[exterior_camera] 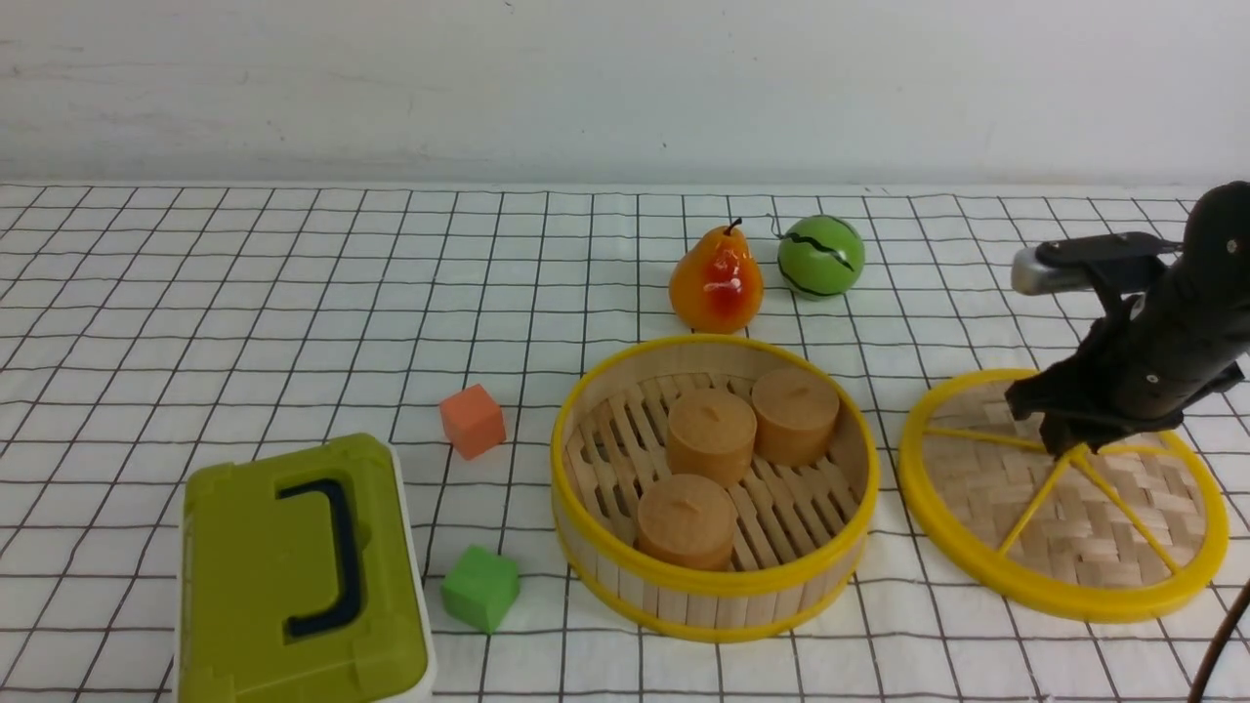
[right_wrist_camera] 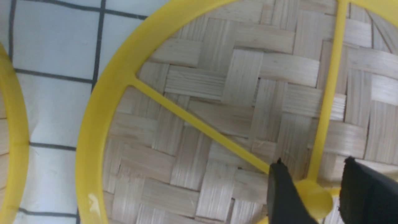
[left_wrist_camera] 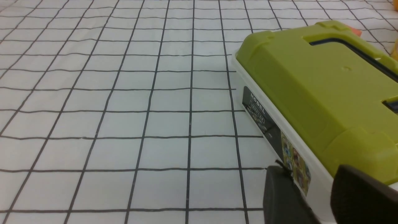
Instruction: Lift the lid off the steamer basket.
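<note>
The steamer basket [exterior_camera: 713, 591] stands uncovered in the middle of the checked cloth, with three round tan buns [exterior_camera: 711, 434] on its slatted floor. Its lid [exterior_camera: 1074, 532] lies flat on the cloth just right of it. My right gripper [exterior_camera: 1069, 447] is lowered over the lid's centre. In the right wrist view the right gripper [right_wrist_camera: 314, 161] is open, its fingers astride the yellow knob [right_wrist_camera: 314, 194], with a gap between the knob and one finger. The woven lid [right_wrist_camera: 217, 93] fills that view and the basket's rim [right_wrist_camera: 15, 124] shows at its edge. My left gripper [left_wrist_camera: 307, 169] is open and empty beside the olive box.
An olive-green box [exterior_camera: 298, 576] with a dark handle sits front left, also the olive-green box [left_wrist_camera: 311, 81] in the left wrist view. An orange cube [exterior_camera: 473, 421] and a green cube [exterior_camera: 479, 588] lie between it and the basket. A pear [exterior_camera: 716, 278] and a green ball [exterior_camera: 820, 256] stand behind.
</note>
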